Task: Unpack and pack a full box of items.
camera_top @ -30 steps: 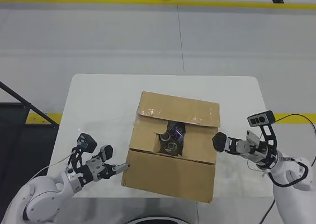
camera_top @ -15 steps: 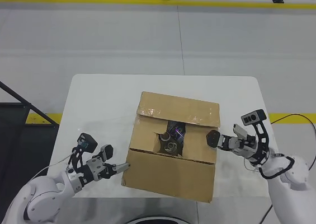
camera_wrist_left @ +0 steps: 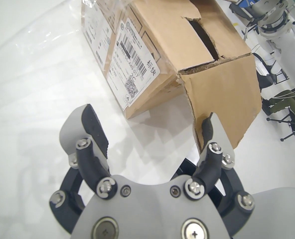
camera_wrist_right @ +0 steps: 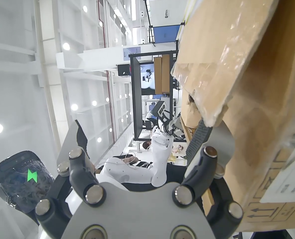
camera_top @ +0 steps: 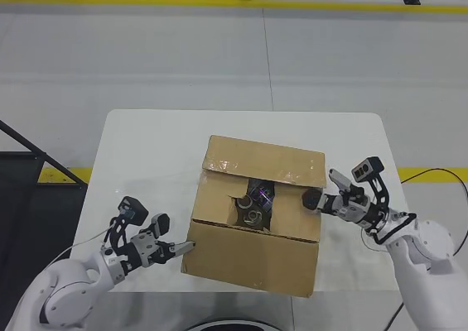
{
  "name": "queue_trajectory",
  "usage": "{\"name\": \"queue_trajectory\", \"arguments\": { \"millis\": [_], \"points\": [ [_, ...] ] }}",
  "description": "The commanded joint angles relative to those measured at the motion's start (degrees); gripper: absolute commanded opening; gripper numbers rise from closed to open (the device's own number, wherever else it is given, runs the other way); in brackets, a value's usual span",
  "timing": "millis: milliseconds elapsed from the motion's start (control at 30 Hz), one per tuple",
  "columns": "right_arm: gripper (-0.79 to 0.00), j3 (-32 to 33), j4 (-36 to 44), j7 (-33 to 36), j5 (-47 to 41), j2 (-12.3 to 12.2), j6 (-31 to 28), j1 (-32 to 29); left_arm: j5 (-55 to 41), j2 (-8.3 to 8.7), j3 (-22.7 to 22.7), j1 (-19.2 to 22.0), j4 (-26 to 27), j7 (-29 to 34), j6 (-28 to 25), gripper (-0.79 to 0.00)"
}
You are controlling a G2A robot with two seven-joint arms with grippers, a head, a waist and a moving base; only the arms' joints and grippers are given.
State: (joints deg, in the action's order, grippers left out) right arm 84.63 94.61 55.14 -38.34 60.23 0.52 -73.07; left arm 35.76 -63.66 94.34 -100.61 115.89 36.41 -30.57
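A brown cardboard box stands in the middle of the white table. Its top flaps are partly apart, and dark packaged items show through the gap. My left gripper is open at the box's near left corner. In the left wrist view the left gripper has one fingertip against the corner of the box's hanging near flap. My right gripper is open at the box's right side. In the right wrist view the right gripper has one finger under the box's torn flap edge.
A loose strip of clear tape arcs off the box's labelled side over the table. Bare table lies behind and to the left of the box. A black panel stands on the floor beyond the table's left edge.
My right gripper has moved left, from beside the box to its right flap edge. The left gripper has barely shifted. The box has not moved.
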Motion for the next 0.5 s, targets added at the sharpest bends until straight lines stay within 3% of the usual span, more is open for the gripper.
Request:
{"name": "queue_trajectory", "arguments": {
  "millis": [0, 300, 467],
  "points": [
    [0.000, 0.0, -0.4, -0.8, -0.2, 0.1, -0.3, 0.4, 0.0, 0.08, -0.1, 0.1, -0.1, 0.0, 0.0, 0.000],
    [0.000, -2.4, -3.2, -5.7, -3.2, 1.0, -3.1, 5.3, -0.1, 0.47, -0.7, 0.4, -0.5, 0.0, -0.1, 0.000],
    [0.000, -4.8, -6.1, -12.0, -2.1, 1.8, -5.2, 9.7, -0.1, 0.68, -0.9, 0.5, -0.6, -0.2, 0.0, 0.000]
  ]
}}
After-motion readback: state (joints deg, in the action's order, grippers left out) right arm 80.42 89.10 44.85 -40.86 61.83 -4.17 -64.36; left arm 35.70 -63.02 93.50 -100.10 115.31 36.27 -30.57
